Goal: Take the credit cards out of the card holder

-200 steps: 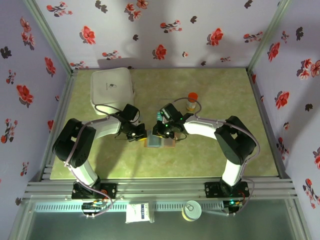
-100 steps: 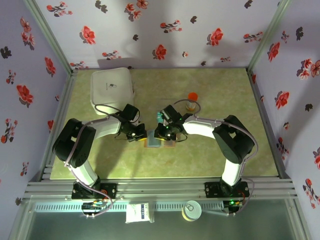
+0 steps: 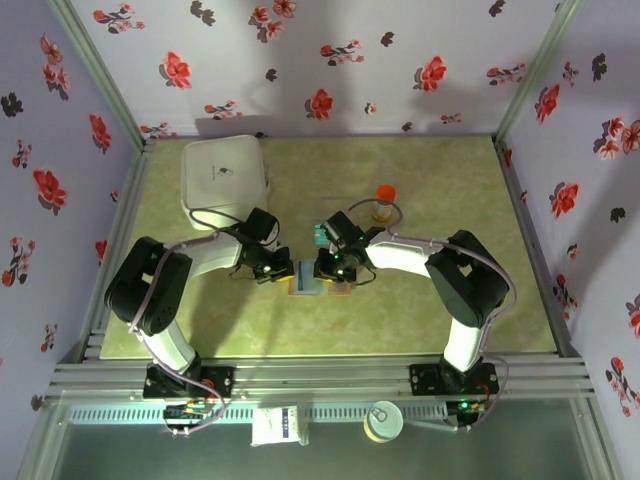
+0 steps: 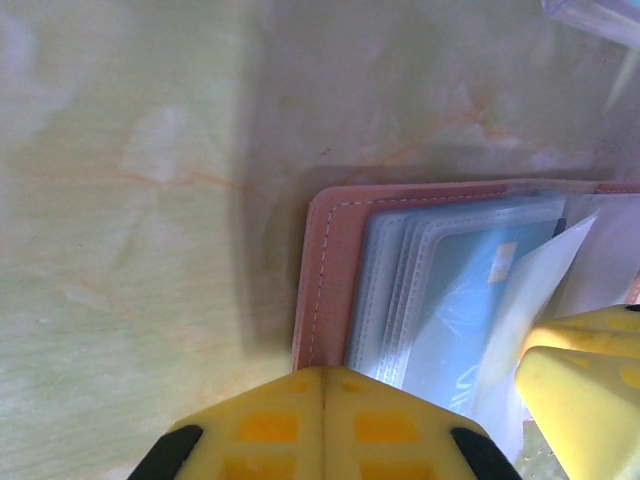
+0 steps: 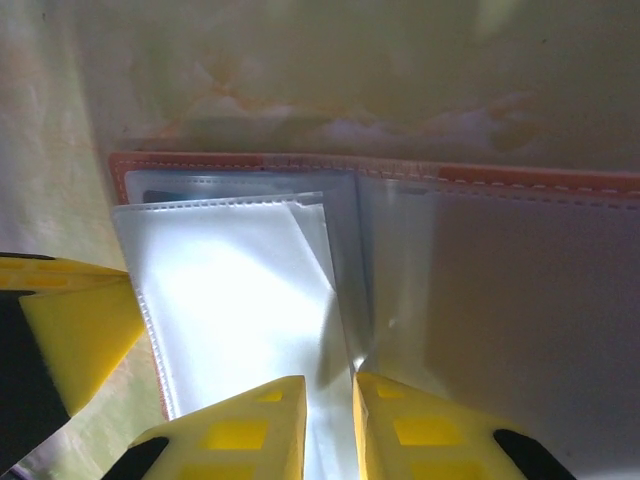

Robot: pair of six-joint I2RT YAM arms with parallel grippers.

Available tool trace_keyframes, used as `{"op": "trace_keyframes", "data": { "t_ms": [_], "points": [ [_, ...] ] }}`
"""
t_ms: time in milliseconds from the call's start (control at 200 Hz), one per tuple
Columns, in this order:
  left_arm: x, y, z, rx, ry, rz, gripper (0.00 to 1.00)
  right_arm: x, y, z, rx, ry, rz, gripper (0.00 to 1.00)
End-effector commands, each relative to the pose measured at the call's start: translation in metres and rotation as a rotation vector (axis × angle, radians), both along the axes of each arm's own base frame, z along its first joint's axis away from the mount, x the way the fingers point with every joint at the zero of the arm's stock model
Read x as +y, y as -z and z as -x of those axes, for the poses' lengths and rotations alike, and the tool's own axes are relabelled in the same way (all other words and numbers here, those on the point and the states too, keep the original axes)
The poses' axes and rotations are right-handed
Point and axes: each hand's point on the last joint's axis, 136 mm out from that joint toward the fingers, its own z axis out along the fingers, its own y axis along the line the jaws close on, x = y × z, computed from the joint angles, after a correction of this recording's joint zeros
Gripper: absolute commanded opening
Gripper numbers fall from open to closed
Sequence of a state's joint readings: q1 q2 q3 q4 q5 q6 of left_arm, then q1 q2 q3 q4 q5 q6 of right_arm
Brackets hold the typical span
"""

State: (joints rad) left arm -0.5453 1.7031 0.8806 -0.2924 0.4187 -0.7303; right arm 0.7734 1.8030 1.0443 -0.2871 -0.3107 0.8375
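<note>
Nearest, on the rail below the arm bases, lie a white packet (image 3: 278,425) with dark print too small to read and a round tin (image 3: 384,420). Just past the bases, in the middle of the green marbled table (image 3: 430,170), the card holder (image 4: 322,270) lies open and flat between the two grippers. The left gripper (image 4: 322,375) has its pincer pressed together at the holder's brown stitched rim. The right gripper (image 5: 330,385) is nearly together, closing around a clear sleeve leaf (image 5: 230,300). A blue credit card (image 4: 450,310) with a small tan chip sits inside a sleeve; its pale script is illegible. Farther back stands a small orange-capped bottle (image 3: 383,203), and at far left a white square box (image 3: 225,175) with a tiny, unreadable lid mark.
</note>
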Motion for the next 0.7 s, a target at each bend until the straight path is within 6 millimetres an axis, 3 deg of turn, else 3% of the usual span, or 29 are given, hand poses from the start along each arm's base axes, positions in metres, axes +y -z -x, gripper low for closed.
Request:
{"op": "trace_keyframes", "data": {
  "t_ms": [0, 435, 695],
  "points": [
    [0.001, 0.001, 0.002, 0.016, 0.002, -0.027, 0.05, -0.006, -0.004, 0.002, -0.024, -0.01, 0.036, 0.2],
    [-0.015, -0.048, -0.01, -0.056, -0.011, 0.074, 0.14, -0.007, 0.0, 0.002, -0.018, -0.01, 0.04, 0.18],
    [-0.035, -0.044, -0.006, -0.033, 0.008, 0.138, 0.25, -0.008, 0.0, 0.004, -0.016, -0.011, 0.041, 0.18]
  ]
}}
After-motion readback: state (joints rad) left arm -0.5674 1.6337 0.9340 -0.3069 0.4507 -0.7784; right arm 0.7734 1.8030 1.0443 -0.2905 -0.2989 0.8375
